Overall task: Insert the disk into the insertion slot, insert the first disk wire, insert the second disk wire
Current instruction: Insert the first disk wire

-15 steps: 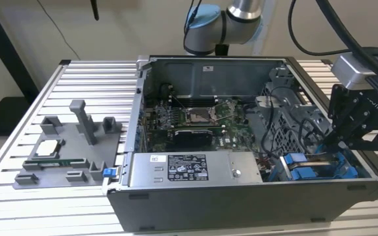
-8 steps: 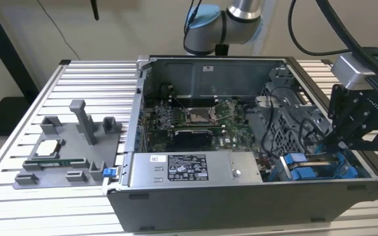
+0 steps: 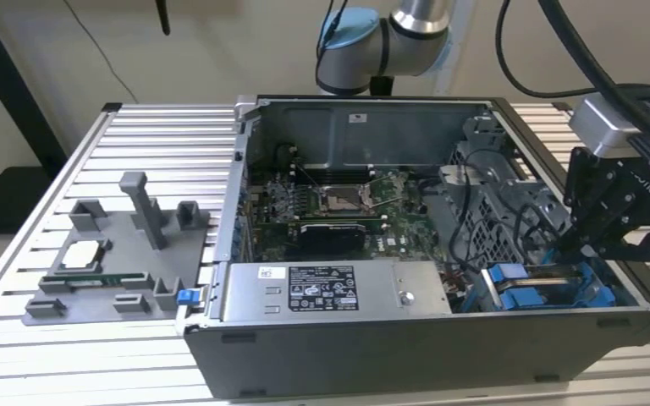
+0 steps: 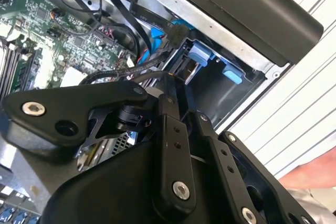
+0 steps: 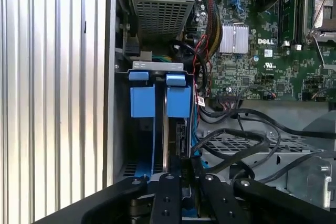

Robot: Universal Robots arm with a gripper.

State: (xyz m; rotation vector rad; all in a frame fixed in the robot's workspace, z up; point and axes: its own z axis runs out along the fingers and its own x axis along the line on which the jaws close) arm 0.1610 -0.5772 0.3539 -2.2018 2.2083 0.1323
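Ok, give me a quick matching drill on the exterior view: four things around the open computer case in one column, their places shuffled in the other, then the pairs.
Things:
1. grey power-supply box with white label
2. green motherboard
3. grey plastic fixture tray
4. grey metal insertion slot with blue plastic fittings

Places:
A. on the ribbed aluminium table, outside the open black computer case, at the exterior view's left
B. inside the case, near corner at the exterior view's right
C. flat on the case floor, in the middle
D. along the case's near wall

Pairs: 1-D, 2-C, 3-A, 4-B
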